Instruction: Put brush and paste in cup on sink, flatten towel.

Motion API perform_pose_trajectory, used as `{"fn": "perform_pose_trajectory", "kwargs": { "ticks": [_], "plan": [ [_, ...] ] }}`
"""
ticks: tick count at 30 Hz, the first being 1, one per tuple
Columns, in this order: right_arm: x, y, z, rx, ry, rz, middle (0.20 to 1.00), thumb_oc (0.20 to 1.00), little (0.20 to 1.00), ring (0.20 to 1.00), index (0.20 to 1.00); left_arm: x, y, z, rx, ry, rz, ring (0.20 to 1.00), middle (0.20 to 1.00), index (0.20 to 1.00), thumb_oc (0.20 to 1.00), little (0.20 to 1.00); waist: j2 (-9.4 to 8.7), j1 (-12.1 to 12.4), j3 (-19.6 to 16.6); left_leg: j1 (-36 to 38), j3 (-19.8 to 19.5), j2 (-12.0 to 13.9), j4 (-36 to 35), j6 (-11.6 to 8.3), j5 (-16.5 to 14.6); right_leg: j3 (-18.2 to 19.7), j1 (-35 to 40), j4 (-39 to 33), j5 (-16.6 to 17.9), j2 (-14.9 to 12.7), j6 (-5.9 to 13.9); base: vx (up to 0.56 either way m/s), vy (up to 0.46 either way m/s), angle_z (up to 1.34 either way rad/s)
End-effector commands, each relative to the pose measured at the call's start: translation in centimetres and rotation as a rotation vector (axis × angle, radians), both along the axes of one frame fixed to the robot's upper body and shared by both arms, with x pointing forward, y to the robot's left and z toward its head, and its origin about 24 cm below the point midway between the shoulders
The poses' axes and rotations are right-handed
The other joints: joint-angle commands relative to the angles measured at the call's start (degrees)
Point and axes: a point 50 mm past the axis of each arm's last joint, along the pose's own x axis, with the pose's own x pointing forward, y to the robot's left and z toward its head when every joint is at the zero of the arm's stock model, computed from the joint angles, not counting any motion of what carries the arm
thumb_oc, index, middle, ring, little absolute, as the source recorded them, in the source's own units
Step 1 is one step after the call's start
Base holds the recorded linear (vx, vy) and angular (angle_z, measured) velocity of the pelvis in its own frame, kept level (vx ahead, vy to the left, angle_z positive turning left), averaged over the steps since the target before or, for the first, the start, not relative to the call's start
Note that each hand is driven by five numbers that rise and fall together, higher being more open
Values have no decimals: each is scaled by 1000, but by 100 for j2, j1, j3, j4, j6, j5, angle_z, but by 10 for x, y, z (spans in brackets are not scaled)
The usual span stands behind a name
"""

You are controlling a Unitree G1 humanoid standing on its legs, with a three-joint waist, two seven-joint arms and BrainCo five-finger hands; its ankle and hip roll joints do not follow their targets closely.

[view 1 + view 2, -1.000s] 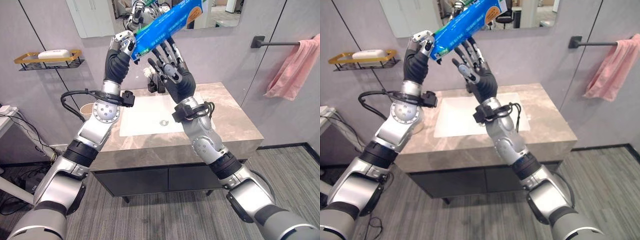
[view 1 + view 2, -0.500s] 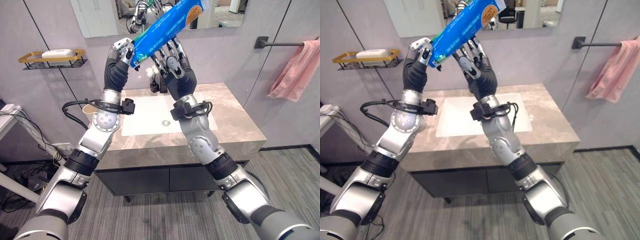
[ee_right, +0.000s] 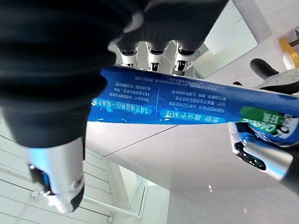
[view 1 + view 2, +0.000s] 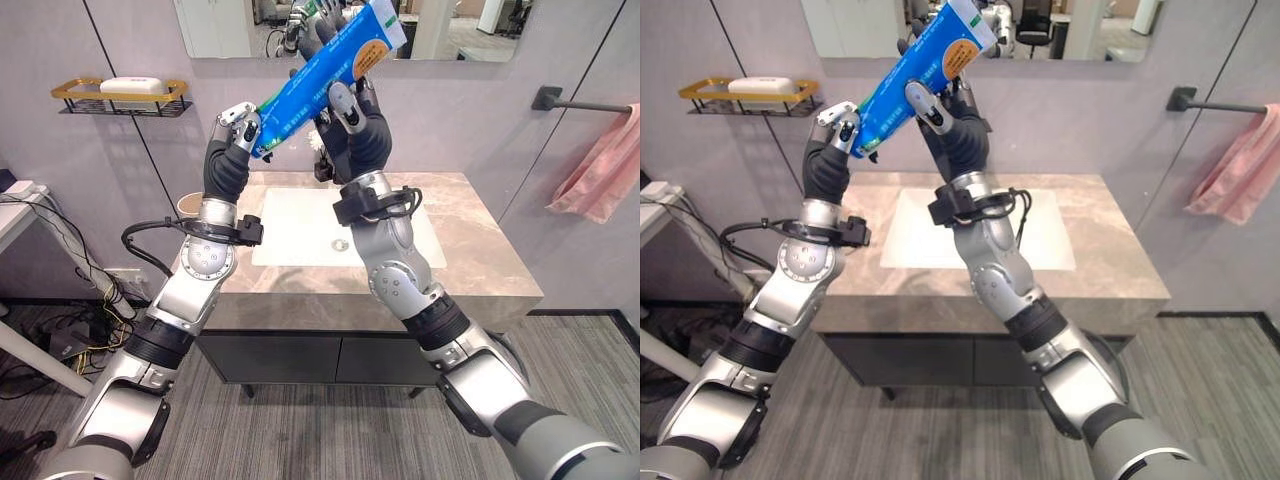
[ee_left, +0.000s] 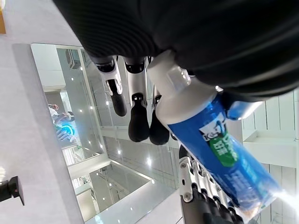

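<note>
Fingers on toothpaste tube, marble counter, mirror

A blue toothpaste tube with a green patch, an orange disc and a white cap is seen; the towel is pink, the countertop veined grey-brown, the basin white.

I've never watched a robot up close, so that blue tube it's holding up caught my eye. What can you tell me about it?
The toothpaste tube is a long, soft-looking blue tube with green patches, an orange round mark near its flat crimped end and a white cap at the other. It is held in the air in front of the mirror, above the sink counter, slanting with the cap end lower. The left hand is curled round the cap end, and the right hand rests against it further up with its fingers spread open.
</note>
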Motion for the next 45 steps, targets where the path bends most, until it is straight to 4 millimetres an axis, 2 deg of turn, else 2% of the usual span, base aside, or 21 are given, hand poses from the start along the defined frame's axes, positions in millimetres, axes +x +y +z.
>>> {"fn": "perform_pose_trajectory", "kwargs": {
  "ticks": [1,4,10,11,13,14,15,16,21,22,23,32,33,34,40,45],
  "plan": [
    [-14,-1,59,116,-205,-3,1000,1000,1000,1000,1000,-3,7,31,20,-113,-11,200,200,200,200,200,-275,66,18,85,-281,-54,68,54,-130,250,16,-10,411,-546,458,15,2,6],
    [-13,4,52,60,-194,6,1000,1000,1000,1000,1000,-10,16,20,71,-86,-9,200,200,200,200,200,-258,86,16,122,-250,-52,68,49,-139,272,22,-10,406,-541,449,0,0,0],
    [-9,5,39,7,-157,4,1000,1000,1000,1000,1000,-15,23,14,104,-67,-6,200,200,200,200,200,-234,80,5,162,-236,-48,68,46,-149,277,47,-10,400,-539,434,0,0,0],
    [-9,6,37,2,-147,9,944,944,944,944,944,-15,24,13,103,-63,-8,200,200,200,200,200,-228,78,4,164,-236,-44,68,44,-147,275,50,-10,402,-542,433,0,0,0],
    [-7,6,31,-7,-125,6,900,900,900,900,900,-16,25,12,110,-59,-4,200,200,200,200,200,-215,73,2,175,-230,-41,68,42,-148,273,53,-10,396,-541,428,0,0,0],
    [-6,6,27,-13,-105,9,840,840,840,840,840,-16,25,11,111,-56,-5,200,200,200,200,200,-209,68,3,186,-224,-35,68,39,-147,279,62,-10,393,-540,421,0,0,0],
    [-6,6,26,-13,-105,9,840,840,840,840,840,-16,25,11,111,-56,-5,200,200,200,200,200,-208,68,2,188,-224,-34,68,39,-147,279,64,-10,392,-539,420,0,0,0],
    [-5,7,25,-18,-98,10,784,784,784,784,784,-16,25,11,113,-54,-6,200,200,200,200,200,-203,68,5,195,-221,-30,68,36,-150,273,66,-10,388,-536,419,0,0,0],
    [-5,10,19,-32,-76,31,438,438,438,438,438,-15,23,9,122,-44,-12,200,200,200,200,200,-199,56,-8,212,-217,-24,68,33,-148,274,74,-10,382,-521,415,0,0,0],
    [-5,11,18,-35,-75,33,347,347,347,347,347,-15,23,9,123,-43,-13,200,200,200,200,200,-200,51,-12,214,-216,-21,68,32,-147,273,73,-10,380,-517,413,-13,-10,-5],
    [-5,12,17,-41,-70,37,200,200,200,200,200,-14,21,9,127,-43,-14,200,200,200,200,200,-199,43,-11,211,-222,-23,68,30,-145,272,73,-10,382,-510,411,-11,-6,-7],
    [-5,9,13,-32,-57,26,200,200,200,200,200,-13,19,7,129,-36,-11,200,200,200,200,200,-190,29,-9,212,-219,-39,68,43,-147,261,88,-10,390,-524,408,-3,-1,-1],
    [-5,7,13,-27,-52,18,200,200,200,200,200,-13,21,6,128,-36,1,382,382,382,382,382,-190,34,-8,210,-229,-42,68,51,-150,260,92,-10,392,-527,407,0,0,0],
    [-4,7,12,-23,-48,11,200,200,200,200,200,-13,21,4,125,-33,12,1000,1000,1000,1000,1000,-190,35,-6,212,-232,-49,68,55,-151,258,96,-10,396,-529,408,0,0,0],
    [-1,-4,12,39,-20,-40,200,200,200,200,200,-15,26,-1,115,-24,68,1000,1000,1000,1000,1000,-184,54,7,211,-257,-69,68,75,-171,245,106,-10,395,-540,412,0,0,0],
    [0,-14,13,117,-4,-79,200,200,200,200,200,-22,39,-6,75,-18,106,1000,1000,1000,1000,1000,-191,126,37,203,-288,-95,68,95,-184,227,123,-10,397,-559,413,0,0,0]
  ]
}}
